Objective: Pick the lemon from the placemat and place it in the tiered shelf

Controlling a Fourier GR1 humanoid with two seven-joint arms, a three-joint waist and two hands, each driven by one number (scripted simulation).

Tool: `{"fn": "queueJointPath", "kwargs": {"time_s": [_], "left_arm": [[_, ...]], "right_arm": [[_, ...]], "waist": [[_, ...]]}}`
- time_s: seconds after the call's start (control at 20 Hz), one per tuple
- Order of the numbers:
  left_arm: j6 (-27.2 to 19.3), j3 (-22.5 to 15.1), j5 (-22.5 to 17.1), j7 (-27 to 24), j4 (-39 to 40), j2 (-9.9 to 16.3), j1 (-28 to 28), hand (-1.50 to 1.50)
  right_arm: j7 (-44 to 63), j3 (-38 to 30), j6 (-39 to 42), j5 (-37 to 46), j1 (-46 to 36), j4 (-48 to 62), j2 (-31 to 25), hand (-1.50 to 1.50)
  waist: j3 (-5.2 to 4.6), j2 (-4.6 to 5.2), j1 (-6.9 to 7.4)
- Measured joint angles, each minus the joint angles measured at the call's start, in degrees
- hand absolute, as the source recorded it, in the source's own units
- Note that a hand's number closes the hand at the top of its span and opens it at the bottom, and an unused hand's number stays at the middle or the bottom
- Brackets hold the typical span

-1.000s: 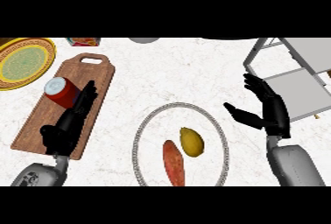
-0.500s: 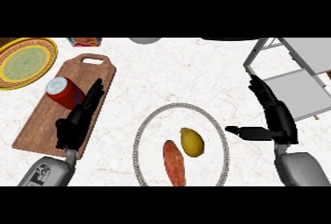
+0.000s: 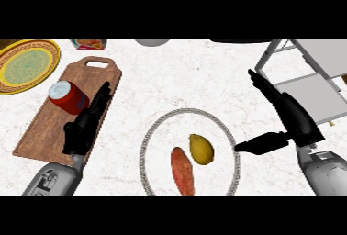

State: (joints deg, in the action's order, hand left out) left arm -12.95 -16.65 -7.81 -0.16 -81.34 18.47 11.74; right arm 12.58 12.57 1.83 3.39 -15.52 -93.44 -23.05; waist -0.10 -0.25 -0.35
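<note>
Yellow lemon [image 3: 200, 148] lies untouched on the oval placemat [image 3: 150, 137], right of the mat's centre, with an orange sweet potato [image 3: 182, 170] just beside it on the left and lower down. Task status: nothing done yet; the pick has not started. Right hand [image 3: 288, 119] sits off the placemat's right edge, between the mat and the tiered shelf [image 3: 308, 82]; its fingers are straight and point up toward the counter's far edge, its thumb juts left and nearly reaches the mat's rim, and nothing is held. Thumb tip is near the lemon but apart from it. Left hand [image 3: 85, 126] rests over the wooden cutting board [image 3: 47, 128] at the counter's left side, fingers straight and relaxed, empty, close beside a red can [image 3: 68, 95] standing on that board; whether it touches the can I cannot tell. Shelf stands at the counter's far right corner, its visible trays holding nothing I can make out. Yellow-rimmed plate [image 3: 28, 66] sits at the far left corner. Remaining, as I judge it: move the right hand left over the lemon, close on it, lift, carry right, set it on 1 shelf tier, release.
</note>
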Motion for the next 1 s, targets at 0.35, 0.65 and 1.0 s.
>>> {"fn": "queueJointPath", "kwargs": {"time_s": [0.35, 0.65, 1.0], "left_arm": [[-0.29, -0.29, 0.85, 1.60, -0.88, -0.91, 0.55, 0.00], [1.10, 1.10, 1.41, 0.94, -0.97, -1.10, -0.39, 0.00], [3.02, 3.51, 3.26, 1.24, 0.27, -3.16, 0.90, 0.00]], "right_arm": [[19.06, 7.80, 9.99, 4.36, -6.24, -8.58, -5.81, -1.50], [34.85, 12.40, 15.20, 7.24, -8.86, -16.58, -3.59, -1.50], [38.76, 13.84, 17.18, 13.16, -7.28, -19.36, 2.29, -1.50]], "waist": [[-0.04, -0.09, 0.22], [0.02, 0.04, 0.30], [0.06, 0.17, 0.32]]}}
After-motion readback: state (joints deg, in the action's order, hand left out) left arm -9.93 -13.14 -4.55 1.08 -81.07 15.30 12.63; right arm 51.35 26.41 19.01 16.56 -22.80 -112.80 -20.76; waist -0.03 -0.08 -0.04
